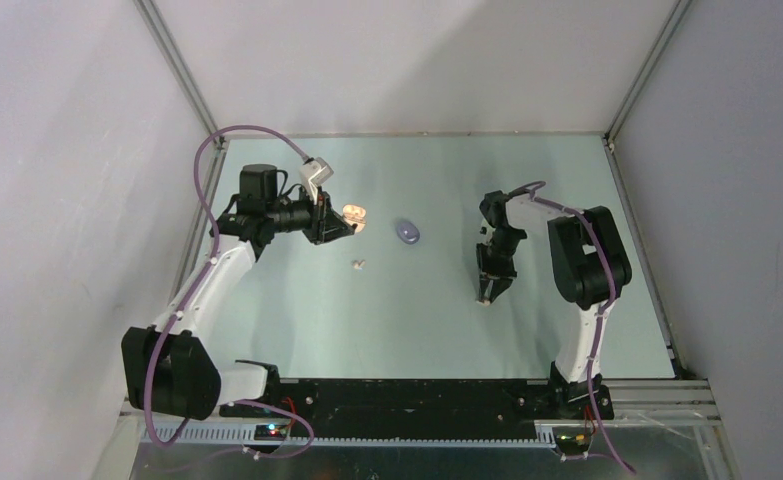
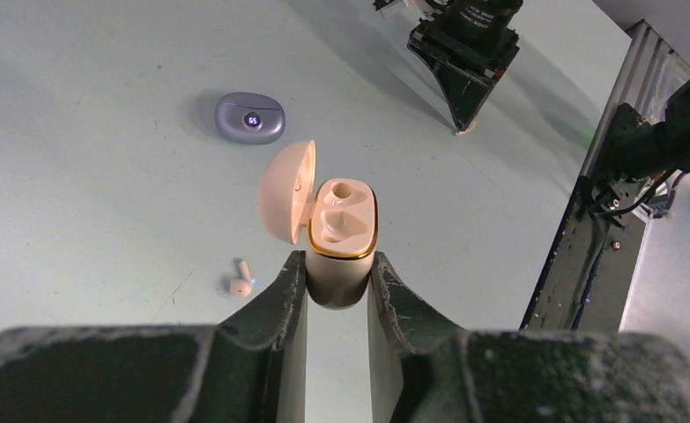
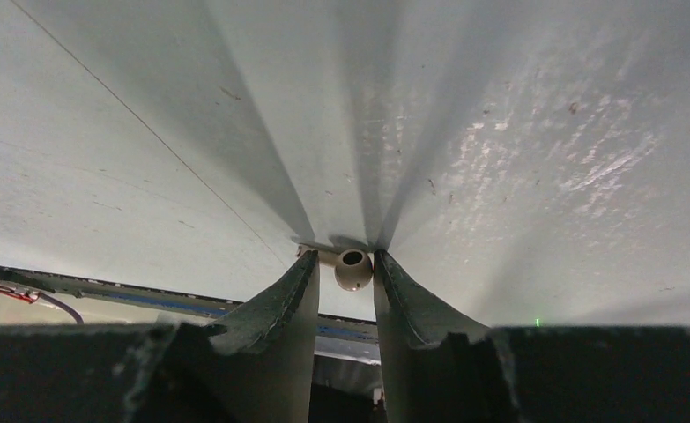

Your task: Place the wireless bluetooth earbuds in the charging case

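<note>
My left gripper (image 1: 345, 226) is shut on a cream charging case (image 1: 355, 216) and holds it above the table with its lid open. In the left wrist view the case (image 2: 341, 231) sits between my fingers (image 2: 337, 269), and both sockets look empty. One cream-white earbud (image 1: 359, 264) lies on the table just below it, also seen in the left wrist view (image 2: 240, 282). My right gripper (image 1: 487, 296) has its tips on the table, partly open around a second cream-white earbud (image 3: 352, 269). No lilac earbuds show.
A closed lilac-purple case (image 1: 407, 232) with a lit display lies on the table between the arms, also in the left wrist view (image 2: 249, 117). Grey walls enclose the table on three sides. A black rail (image 1: 417, 392) runs along the near edge.
</note>
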`<state>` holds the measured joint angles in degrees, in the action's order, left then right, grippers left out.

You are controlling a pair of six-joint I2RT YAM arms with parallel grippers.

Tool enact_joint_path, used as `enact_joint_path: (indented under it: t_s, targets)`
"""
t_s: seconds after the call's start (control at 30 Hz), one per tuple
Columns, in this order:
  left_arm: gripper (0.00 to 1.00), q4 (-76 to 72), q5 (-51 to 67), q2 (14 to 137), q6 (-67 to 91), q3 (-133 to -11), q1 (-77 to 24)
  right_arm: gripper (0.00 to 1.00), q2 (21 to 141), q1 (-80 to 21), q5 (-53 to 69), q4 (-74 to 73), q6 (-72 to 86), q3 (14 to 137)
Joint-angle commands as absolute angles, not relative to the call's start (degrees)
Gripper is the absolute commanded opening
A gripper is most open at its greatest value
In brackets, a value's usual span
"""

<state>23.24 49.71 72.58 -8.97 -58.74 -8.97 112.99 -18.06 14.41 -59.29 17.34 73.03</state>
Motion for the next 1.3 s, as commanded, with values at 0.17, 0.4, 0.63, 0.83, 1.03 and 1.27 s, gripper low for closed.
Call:
enact_joint_path:
  t_s: [0.17,0.4,0.63,0.83,1.03,1.27]
  targets:
    - [0.00,21.81,50.11,71.98,-8.16,-59.94,-8.57,0.26,113.49,-18.33,15.14,-60.12,17.88,72.76]
    - [0.00,20.82,50.40,72.39,-8.05,-60.35,-8.18,0.02,111.73,-18.41,16.39,-58.53,14.39,75.83]
    - [0.00,17.77,53.61,74.90,-9.10,-61.89,-8.29,0.00,102.52,-22.56,14.97,-57.46,-8.20,91.72]
    - [0.00,12.97,54.58,79.32,-9.62,-65.87,-10.25,0.00,89.26,-26.97,9.50,-33.62,-35.60,88.49]
    - [0.00,-3.68,58.11,82.15,1.02,-67.37,-13.51,0.00,79.98,-28.71,9.60,-10.27,-47.40,79.92]
    - [0.00,-9.24,56.49,84.89,3.56,-71.96,-17.84,0.00,71.37,-34.87,11.94,10.94,-61.22,68.07]
